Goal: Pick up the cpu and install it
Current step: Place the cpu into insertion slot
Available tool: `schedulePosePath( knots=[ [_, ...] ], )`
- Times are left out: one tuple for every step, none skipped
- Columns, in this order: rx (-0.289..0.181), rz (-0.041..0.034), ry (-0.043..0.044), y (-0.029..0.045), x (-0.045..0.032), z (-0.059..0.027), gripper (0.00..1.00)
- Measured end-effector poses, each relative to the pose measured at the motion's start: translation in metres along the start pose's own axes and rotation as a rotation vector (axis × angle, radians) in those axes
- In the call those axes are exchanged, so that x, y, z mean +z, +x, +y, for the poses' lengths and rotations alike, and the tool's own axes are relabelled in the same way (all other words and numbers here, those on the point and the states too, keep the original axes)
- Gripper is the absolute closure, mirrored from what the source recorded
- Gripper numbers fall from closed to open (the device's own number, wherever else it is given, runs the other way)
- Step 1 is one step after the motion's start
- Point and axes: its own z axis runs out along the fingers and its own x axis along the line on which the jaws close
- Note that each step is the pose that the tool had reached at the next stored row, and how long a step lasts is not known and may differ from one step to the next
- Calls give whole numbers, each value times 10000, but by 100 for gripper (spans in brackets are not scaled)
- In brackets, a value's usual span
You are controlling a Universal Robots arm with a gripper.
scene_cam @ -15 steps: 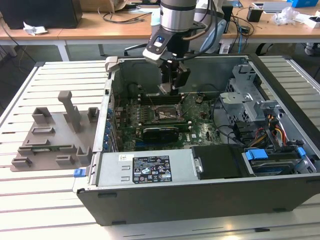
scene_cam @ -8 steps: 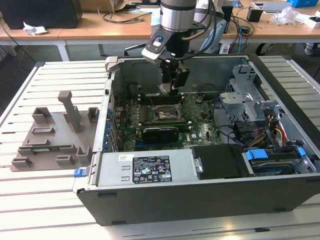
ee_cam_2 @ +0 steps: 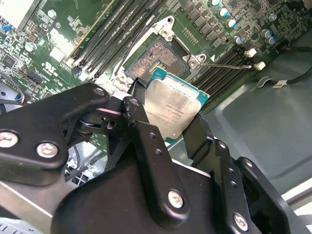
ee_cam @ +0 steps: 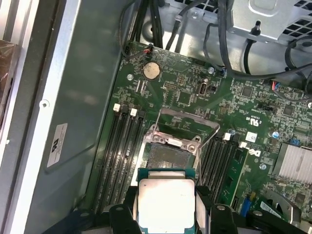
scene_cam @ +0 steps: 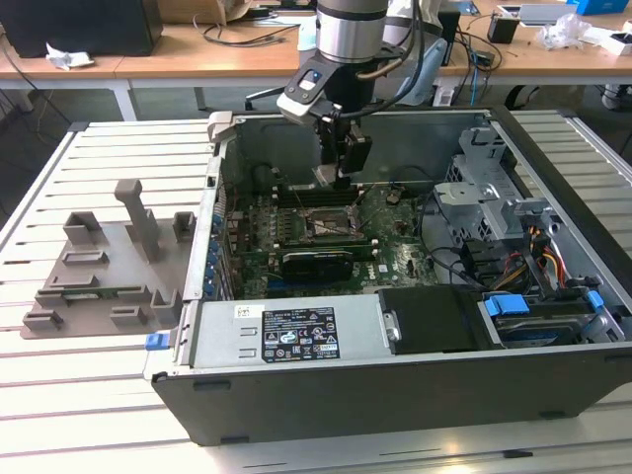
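The cpu [ee_cam_2: 173, 109] sits clamped edgewise between the closed fingers [ee_cam_2: 146, 141], above the open socket [ee_cam_2: 156, 56]

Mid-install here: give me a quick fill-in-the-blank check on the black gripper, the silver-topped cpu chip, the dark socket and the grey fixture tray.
1. The black gripper is ___ on the flat square silver-topped cpu.
2. The dark square socket on the green motherboard, near the cpu, holds ___ chip.
3. The grey plastic fixture tray lies outside the open computer case, on the exterior view's ___.

Missing words: shut; no; left.
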Motion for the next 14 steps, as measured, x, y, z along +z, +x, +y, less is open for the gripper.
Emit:
schedulePosePath(
  knots=[
    [42,-5,2,0,0,0,45],
    [84,-10,4,0,0,0,45],
    [149,-18,8,0,0,0,45],
    [242,-29,13,0,0,0,45],
    [346,-41,18,0,0,0,45],
    [426,-51,22,0,0,0,45],
    [484,-58,25,0,0,0,45],
    [539,-65,27,0,0,0,45],
    [573,-69,29,0,0,0,45],
    [625,-77,32,0,0,0,45],
    [688,-85,36,0,0,0,45],
    [722,-89,37,0,0,0,45],
    [757,-93,39,0,0,0,45],
    [824,-101,42,0,0,0,45]
  ],
)
